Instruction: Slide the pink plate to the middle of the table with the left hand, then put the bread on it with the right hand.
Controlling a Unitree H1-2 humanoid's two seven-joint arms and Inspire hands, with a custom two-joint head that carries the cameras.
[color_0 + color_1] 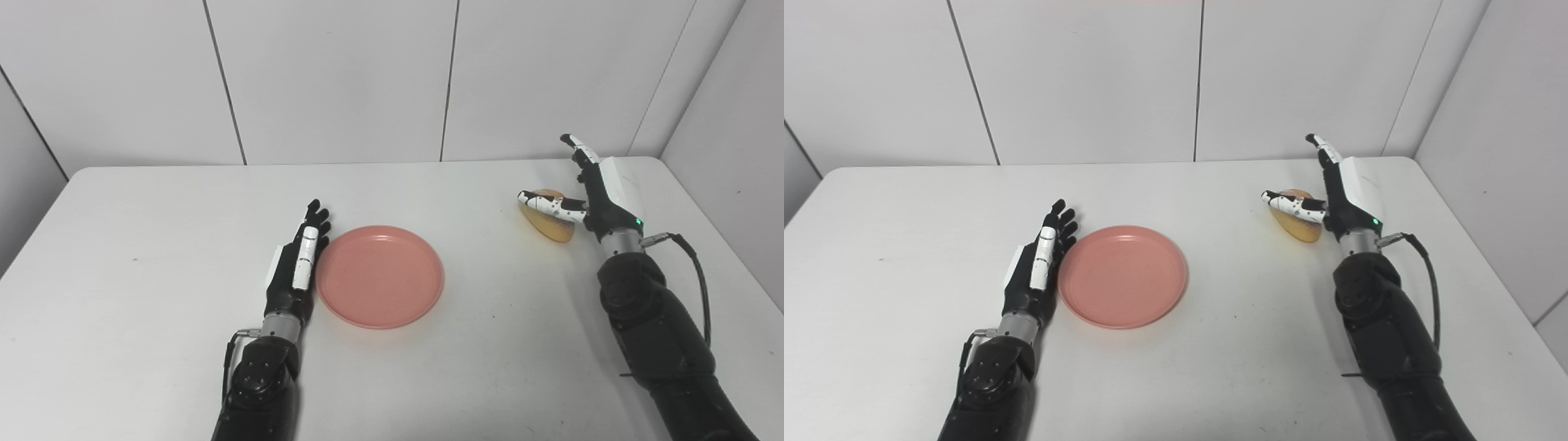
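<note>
I have the white desk (153,294) filling my view, matte and bare apart from a few small dark specks, with pale panelled walls (331,79) behind it and a corner closing in on the right.

The pink plate (380,277) lies flat near the middle of the desk, empty. My left hand (298,264) rests edge-on just beside its left rim, fingers (315,222) straight and pressed together, holding nothing; I cannot tell whether it touches the rim. The plate looks about where it should be, so I judge the slide is done or nearly so.

The right hand (597,196) stands over the far right of the desk, fingers spread wide, its thumb (548,205) lying across the bread (554,225) and the rest pointing up and away. Nothing is gripped yet. The bread, a small golden piece, lies well apart from the plate.

My worries: the bread looks smooth and rounded, so fingers closing off-centre could squirt it sideways toward the desk's right edge. A squeeze too hard would crush it. And if the left hand lingers at the rim, a nudge could shove the plate off centre before the bread arrives.
</note>
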